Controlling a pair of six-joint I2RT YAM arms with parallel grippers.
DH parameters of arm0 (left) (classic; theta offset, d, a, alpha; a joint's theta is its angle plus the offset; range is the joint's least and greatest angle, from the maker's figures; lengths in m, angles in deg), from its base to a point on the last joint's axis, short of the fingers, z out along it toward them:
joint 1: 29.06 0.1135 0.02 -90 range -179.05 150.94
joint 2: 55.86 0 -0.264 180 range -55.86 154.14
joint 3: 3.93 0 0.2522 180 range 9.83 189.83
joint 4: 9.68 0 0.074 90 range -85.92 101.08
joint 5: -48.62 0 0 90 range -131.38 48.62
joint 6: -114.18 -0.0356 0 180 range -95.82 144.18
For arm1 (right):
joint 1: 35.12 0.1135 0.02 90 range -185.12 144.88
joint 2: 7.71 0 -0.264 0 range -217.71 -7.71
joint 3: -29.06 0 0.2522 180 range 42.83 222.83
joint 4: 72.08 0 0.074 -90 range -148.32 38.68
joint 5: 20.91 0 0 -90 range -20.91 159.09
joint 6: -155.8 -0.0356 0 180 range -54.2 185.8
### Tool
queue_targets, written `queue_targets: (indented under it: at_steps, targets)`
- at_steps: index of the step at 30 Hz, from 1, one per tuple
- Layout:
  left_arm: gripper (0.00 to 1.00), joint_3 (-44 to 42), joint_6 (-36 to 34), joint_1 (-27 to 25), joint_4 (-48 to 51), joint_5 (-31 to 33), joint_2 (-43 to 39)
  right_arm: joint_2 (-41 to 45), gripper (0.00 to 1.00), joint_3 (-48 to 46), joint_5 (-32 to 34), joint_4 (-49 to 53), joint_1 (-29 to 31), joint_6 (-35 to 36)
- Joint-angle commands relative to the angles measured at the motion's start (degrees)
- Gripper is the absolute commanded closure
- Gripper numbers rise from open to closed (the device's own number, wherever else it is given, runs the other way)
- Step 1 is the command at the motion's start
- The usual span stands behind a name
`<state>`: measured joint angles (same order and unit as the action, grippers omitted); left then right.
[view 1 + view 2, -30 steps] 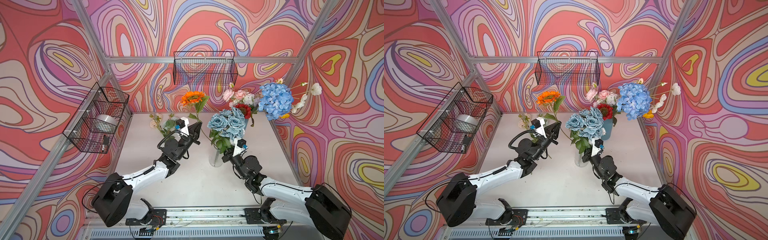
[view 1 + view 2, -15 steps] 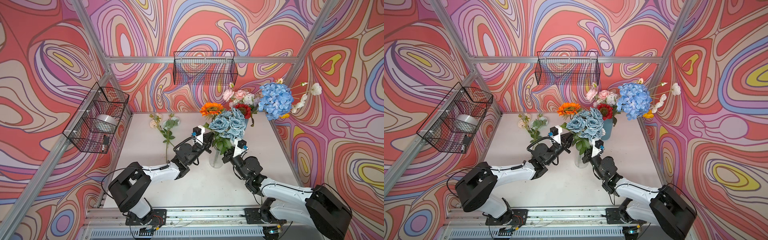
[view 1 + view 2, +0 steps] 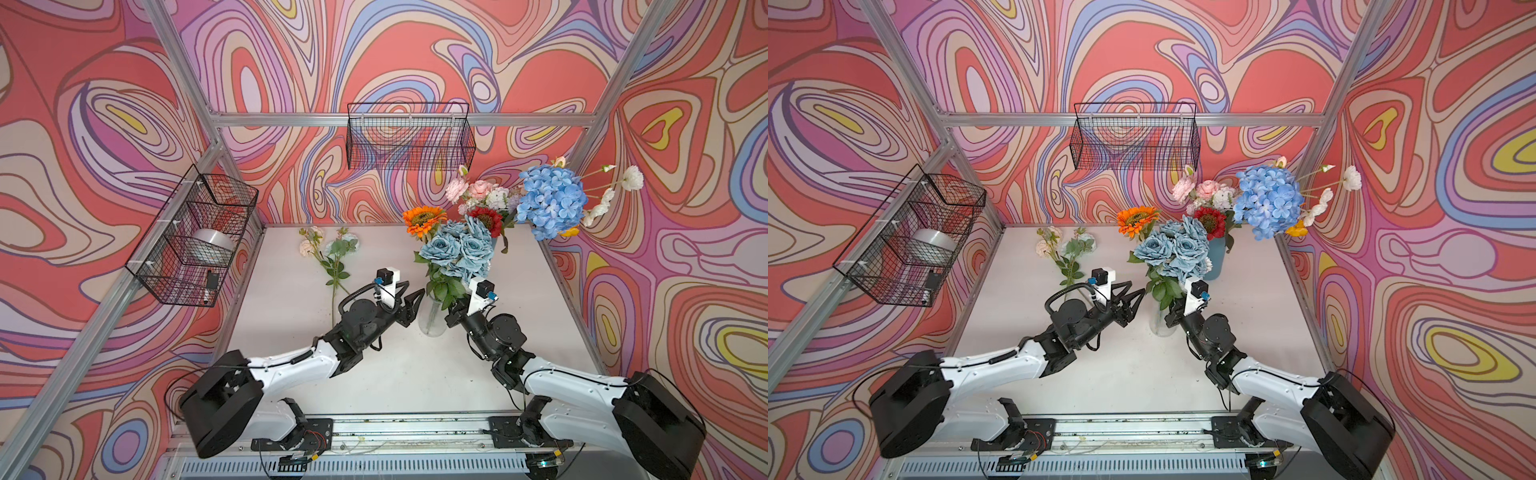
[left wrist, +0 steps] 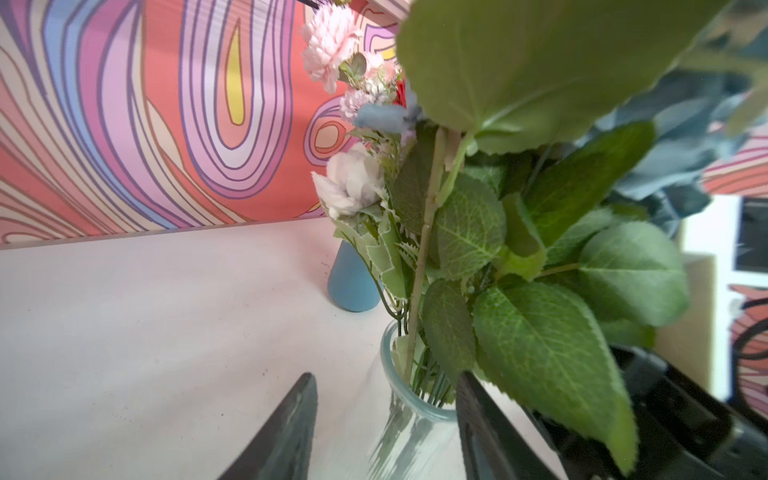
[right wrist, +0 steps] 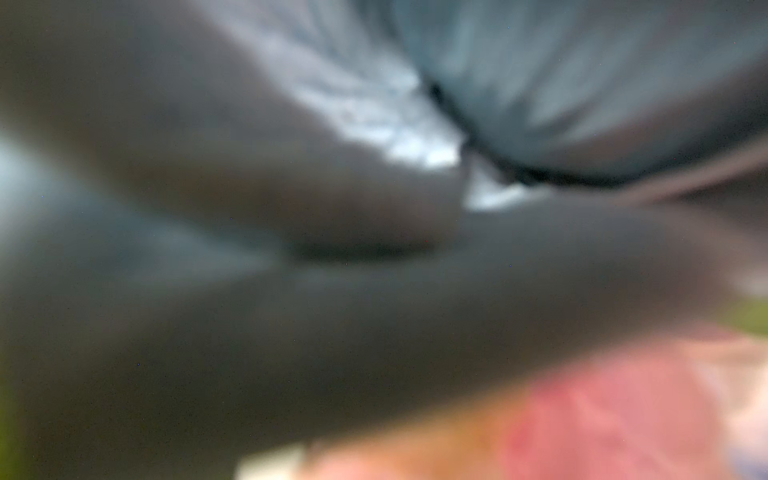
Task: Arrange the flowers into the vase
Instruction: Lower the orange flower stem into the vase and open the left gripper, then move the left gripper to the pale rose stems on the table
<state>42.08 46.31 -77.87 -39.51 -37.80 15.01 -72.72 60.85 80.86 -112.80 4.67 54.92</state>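
A clear glass vase [image 3: 432, 322] [image 3: 1158, 324] [image 4: 415, 419] stands mid-table and holds dusty-blue roses [image 3: 457, 251] [image 3: 1173, 249]. An orange sunflower [image 3: 424, 219] [image 3: 1136, 218] rises beside the roses, its pale stem [image 4: 420, 257] running down into the vase mouth. My left gripper [image 3: 415, 303] [image 3: 1136, 305] [image 4: 385, 376] is open just left of the vase neck, touching nothing. My right gripper [image 3: 451, 318] [image 3: 1169, 320] sits shut at the vase's right under the leaves. Its wrist view is a blur. A cream-flowered sprig [image 3: 332, 266] [image 3: 1067, 257] lies on the table at back left.
A blue vase [image 3: 1214, 262] [image 4: 353, 286] at back right holds a blue hydrangea [image 3: 552, 201], a red sunflower [image 3: 486, 218] and pink peonies [image 3: 478, 189]. Wire baskets hang on the back wall [image 3: 409, 137] and the left wall [image 3: 195, 237].
My left gripper carried the orange sunflower rightward to the glass vase, then opened and let it go. The stem now stands in the vase. The right arm has not moved.
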Motion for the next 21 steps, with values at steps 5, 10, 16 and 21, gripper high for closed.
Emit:
queue_targets:
  at_steps: [5, 10, 16, 21]
  targets:
    - [0.36, -5.80, 2.36, 1.75, 22.00, 14.90, -12.20, 0.08, 1.00, 0.09, 0.35, -1.26, -0.06, -0.89]
    - [0.36, -4.43, 1.95, 9.91, 30.14, 12.41, -13.65, -0.43, 1.00, 0.38, 0.03, -1.16, -0.06, -1.34]
    - [0.39, 0.39, -0.50, 19.66, 34.65, 10.75, -7.97, -0.99, 1.00, 0.69, 0.10, -1.33, -0.02, -1.73]
    - [0.47, 6.70, 0.50, 25.92, 41.98, 9.62, 1.39, -1.26, 1.00, 1.05, -0.09, -1.13, -0.01, -1.86]
